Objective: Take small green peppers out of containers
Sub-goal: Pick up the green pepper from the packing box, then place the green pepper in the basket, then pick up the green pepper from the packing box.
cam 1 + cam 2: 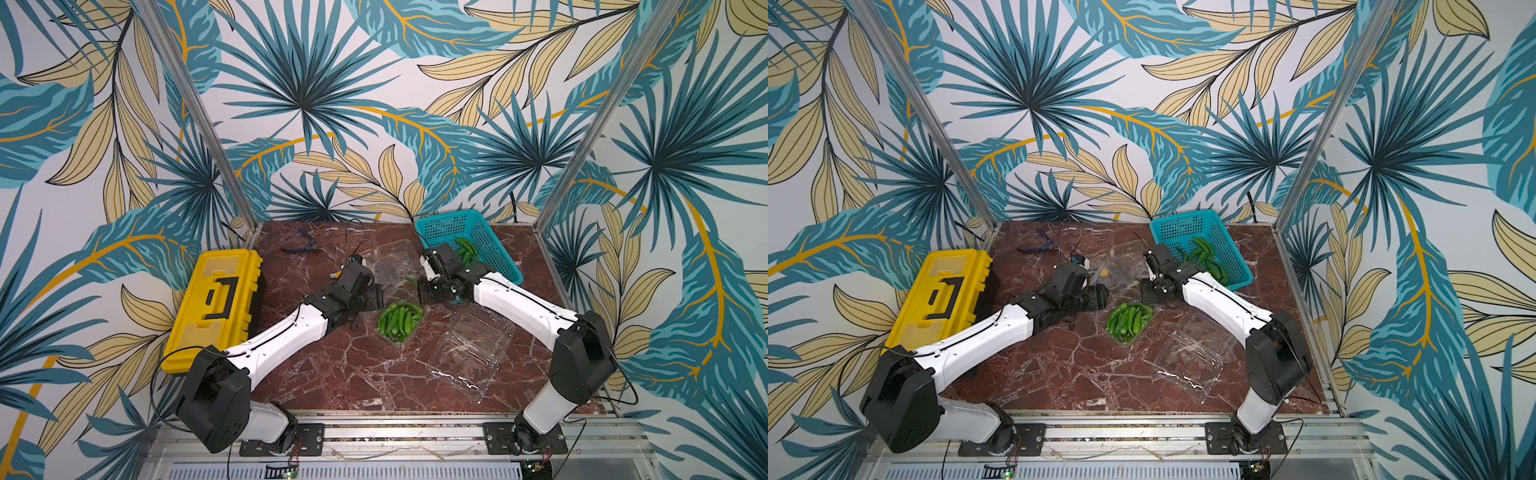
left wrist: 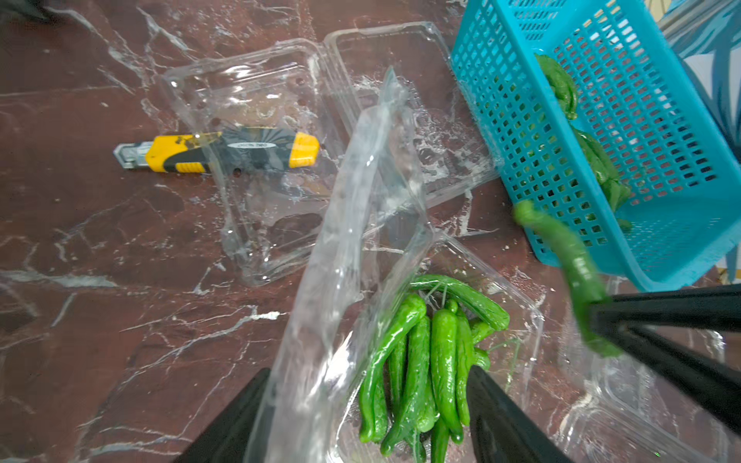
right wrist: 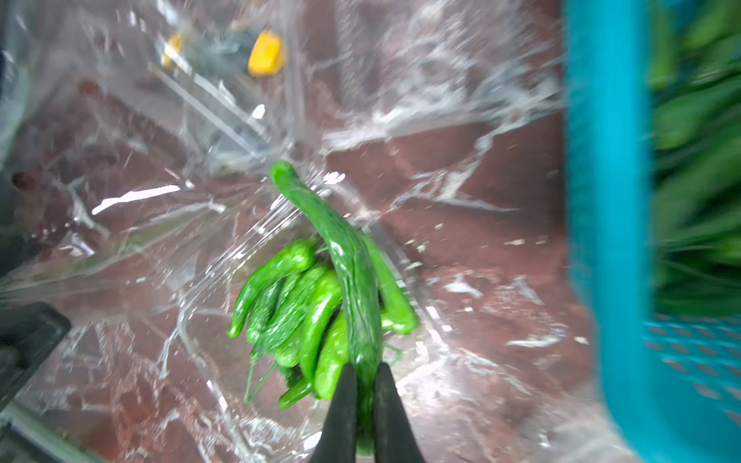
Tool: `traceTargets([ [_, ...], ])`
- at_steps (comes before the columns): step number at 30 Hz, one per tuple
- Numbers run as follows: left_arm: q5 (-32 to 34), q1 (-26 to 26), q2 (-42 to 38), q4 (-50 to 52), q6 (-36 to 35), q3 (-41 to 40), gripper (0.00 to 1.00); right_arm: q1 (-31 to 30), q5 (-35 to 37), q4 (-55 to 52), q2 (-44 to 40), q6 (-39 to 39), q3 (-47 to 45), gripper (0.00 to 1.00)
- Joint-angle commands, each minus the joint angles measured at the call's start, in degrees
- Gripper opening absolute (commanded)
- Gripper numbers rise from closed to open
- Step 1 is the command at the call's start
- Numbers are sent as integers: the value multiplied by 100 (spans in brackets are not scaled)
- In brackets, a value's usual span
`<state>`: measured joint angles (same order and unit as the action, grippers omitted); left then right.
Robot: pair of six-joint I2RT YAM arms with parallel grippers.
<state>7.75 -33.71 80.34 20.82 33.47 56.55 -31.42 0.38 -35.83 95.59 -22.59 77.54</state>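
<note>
Right gripper [image 3: 365, 371] is clamped on one pepper [image 3: 353, 280], gripped at one end. The rest of it sticks out past the tips, above the heap [image 1: 398, 321]. The teal basket [image 1: 494, 253] wall is just beside it on the right, so clearance there is tight.

Left gripper [image 2: 369, 373] has its jaws wide apart and nothing pinched. They straddle the raised lid [image 2: 361, 240] and part of the heap. Can't tell if a finger touches the lid.

Edges and room:
- The two grippers are apart, with only a narrow gap between them over the middle container [image 2: 521, 296].
- The table [image 1: 332, 374] is bare across the near middle and near left, between the arms.
- The near-right container [image 1: 469, 357] has its near corner close to the near table edge.
- The toolbox [image 1: 216, 303] runs along the left edge, and the basket sits in the far right corner.

Counts:
- Containers: 3, all open. The middle one holds the heap. The far container [image 1: 395, 259] and the near-right one are empty.
- Peppers: 1 held and roughly ten in the heap, where overlap blocks an exact count. Several more lie in the basket [image 1: 465, 249], not countable.
- 1 basket, 1 toolbox, 1 pair of pliers [image 1: 301, 247] at the far left.
- 1 utility knife [image 2: 224, 152], seen through the far container's plastic.
</note>
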Motion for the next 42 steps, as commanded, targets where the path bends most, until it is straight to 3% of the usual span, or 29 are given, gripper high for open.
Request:
traceTargets([
  [1,790,-4,-265,405,100,264,77,399,922,-77,-157,-224,-118,0],
  [5,1338,-4,-509,537,47,225,79,932,1207,-53,-102,-290,-117,0],
  [9,1430,-1,-683,536,-152,248,79,1295,1032,66,116,-273,-85,1],
  [14,873,-100,-582,533,-517,474,78,1409,941,-47,344,-192,112,24],
  [20,-195,-424,-248,227,-915,710,78,1410,871,72,16,-192,-115,32],
  [24,-805,-580,374,238,-1021,1003,73,1408,631,122,-153,-245,-260,32],
  [29,-1174,-628,1299,457,-958,1421,54,1408,445,163,-266,-350,-459,32],
  [36,-1596,-649,2083,871,-948,1762,45,1411,326,247,-293,-393,-642,32],
  [42,-1579,-724,2465,991,-1060,1938,38,1408,236,314,-254,-413,-680,32],
])
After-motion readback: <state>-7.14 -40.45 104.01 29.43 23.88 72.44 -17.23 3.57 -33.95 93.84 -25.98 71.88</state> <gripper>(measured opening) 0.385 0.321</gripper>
